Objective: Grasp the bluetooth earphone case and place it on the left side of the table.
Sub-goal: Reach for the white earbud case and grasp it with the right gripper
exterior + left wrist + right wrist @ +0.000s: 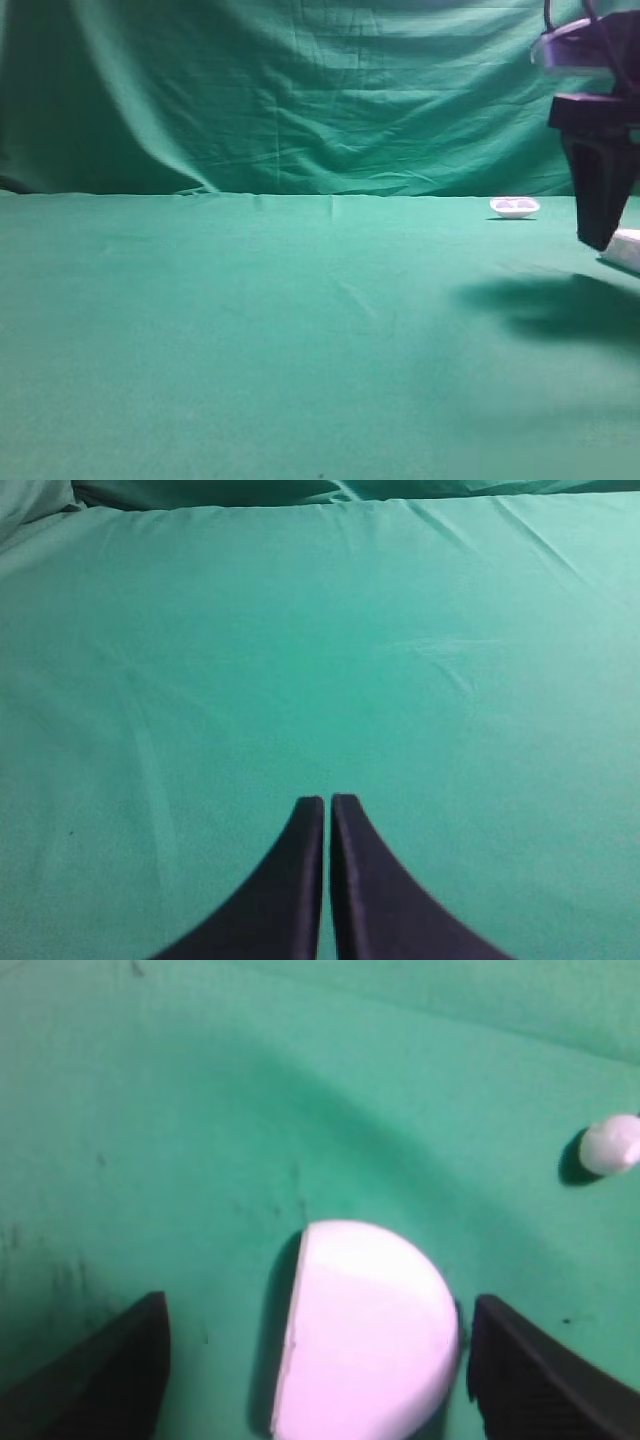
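The white bluetooth earphone case [365, 1330] lies on the green table [250, 330] between the open jaws of my right gripper [320, 1350]. The right finger is close to the case's side and the left finger stands well apart. In the exterior view the right gripper [600, 235] points down at the far right edge, with the case [625, 248] just beside its tips. My left gripper [327, 802] is shut and empty above bare green cloth; it does not show in the exterior view.
A shallow white dish-like piece [514, 207] sits at the back right of the table. A tiny white pebble-like piece [610, 1145] lies beyond the case to the right. A green curtain [300, 90] hangs behind.
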{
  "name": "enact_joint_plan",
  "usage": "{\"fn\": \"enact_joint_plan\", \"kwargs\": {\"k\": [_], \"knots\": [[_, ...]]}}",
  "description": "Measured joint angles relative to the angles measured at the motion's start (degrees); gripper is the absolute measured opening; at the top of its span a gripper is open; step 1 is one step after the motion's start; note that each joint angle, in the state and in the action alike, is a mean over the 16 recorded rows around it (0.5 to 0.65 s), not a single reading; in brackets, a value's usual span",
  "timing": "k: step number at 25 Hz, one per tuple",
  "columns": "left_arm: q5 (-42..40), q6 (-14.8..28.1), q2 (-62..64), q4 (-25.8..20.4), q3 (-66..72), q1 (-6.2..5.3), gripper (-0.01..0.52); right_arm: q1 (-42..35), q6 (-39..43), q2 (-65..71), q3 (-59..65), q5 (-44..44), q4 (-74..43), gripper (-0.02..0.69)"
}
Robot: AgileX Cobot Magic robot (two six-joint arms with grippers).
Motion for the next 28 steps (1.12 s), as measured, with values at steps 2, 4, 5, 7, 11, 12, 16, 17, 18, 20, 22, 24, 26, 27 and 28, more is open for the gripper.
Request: {"fn": "enact_joint_plan", "kwargs": {"k": [2, 4, 5, 7, 11, 12, 16, 17, 18, 20, 22, 24, 26, 27, 28], "knots": [[0.0, 0.0, 0.0, 0.0, 0.0, 0.0, 0.0, 0.01, 0.67, 0.44, -0.23, -0.07, -0.42, 0.49], [0.0, 0.0, 0.0, 0.0, 0.0, 0.0, 0.0, 0.02, 1.36, 0.75, -0.41, -0.01, -0.88, 0.462], [0.0, 0.0, 0.0, 0.0, 0.0, 0.0, 0.0, 0.03, 1.73, 0.88, -0.54, 0.13, -1.13, 0.448], [0.0, 0.0, 0.0, 0.0, 0.0, 0.0, 0.0, 0.04, 2.34, 1.1, -1.0, 0.67, -1.61, 0.42], [0.0, 0.0, 0.0, 0.0, 0.0, 0.0, 0.0, 0.29, 3.18, 1.31, -3.45, 3.22, -2.07, 0.365], [0.0, 0.0, 0.0, 0.0, 0.0, 0.0, 0.0, 0.52, 3.36, 1.34, -4.49, 4.14, -2.12, 0.351], [0.0, 0.0, 0.0, 0.0, 0.0, 0.0, 0.0, 2.65, 3.87, 1.51, -10.55, 8.12, -2.07, 0.33], [0.0, 0.0, 0.0, 0.0, 0.0, 0.0, 0.0, 3.55, 3.93, 1.62, -12.53, 9.11, -1.96, 0.33], [0.0, 0.0, 0.0, 0.0, 0.0, 0.0, 0.0, 4.6, 3.99, 1.81, -14.73, 10.12, -1.82, 0.33], [0.0, 0.0, 0.0, 0.0, 0.0, 0.0, 0.0, 7.15, 4.08, 2.47, -19.75, 12.15, -1.47, 0.33], [0.0, 0.0, 0.0, 0.0, 0.0, 0.0, 0.0, 10.2, 4.12, 3.68, -25.33, 14.14, -1.0, 0.33], [0.0, 0.0, 0.0, 0.0, 0.0, 0.0, 0.0, 13.7, 4.16, 5.48, -31.23, 15.85, -0.51, 0.33], [0.0, 0.0, 0.0, 0.0, 0.0, 0.0, 0.0, 17.48, 4.2, 7.92, -37.2, 17.08, -0.06, 0.33], [0.0, 0.0, 0.0, 0.0, 0.0, 0.0, 0.0, 19.41, 4.22, 9.38, -40.15, 17.52, 0.16, 0.33], [0.0, 0.0, 0.0, 0.0, 0.0, 0.0, 0.0, 21.3, 4.25, 10.99, -43.03, 17.86, 0.38, 0.33]]}}
